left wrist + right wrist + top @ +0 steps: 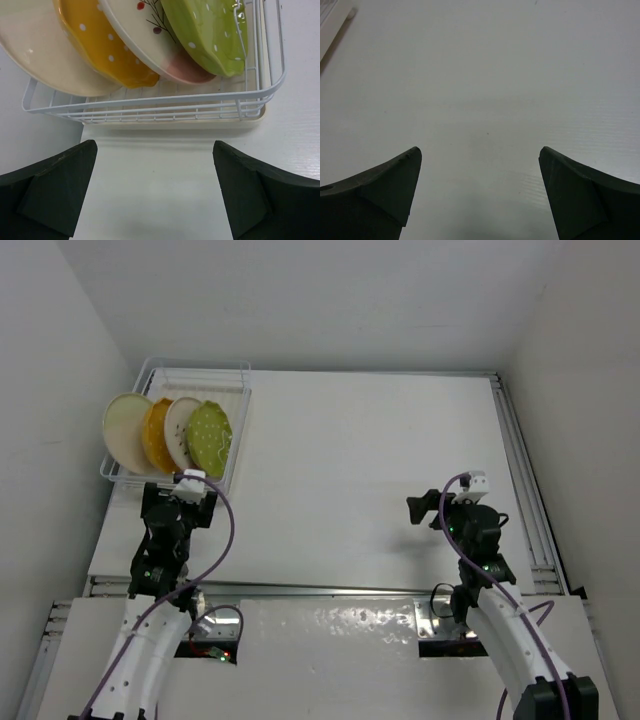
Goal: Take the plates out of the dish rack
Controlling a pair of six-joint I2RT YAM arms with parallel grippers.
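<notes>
Four plates stand on edge, side by side, in the dish rack point(237, 390) at the table's far left: cream point(126, 430), orange with white dots point(157, 436), white-and-pink point(182, 428), green with white dots point(209, 438). In the left wrist view the cream plate point(35, 50), orange plate point(105, 50), white-and-pink plate point(150, 42) and green plate point(205, 30) lean in the white wire dish rack point(150, 102). My left gripper point(181, 490) point(155, 150) is open just in front of the rack, holding nothing. My right gripper point(425, 508) point(480, 152) is open over bare table at the right.
White walls close in the table on the left, back and right; the rack sits against the left wall. A metal rail point(525, 480) runs along the table's right edge. A pale raised edge point(332, 20) shows at the top left of the right wrist view.
</notes>
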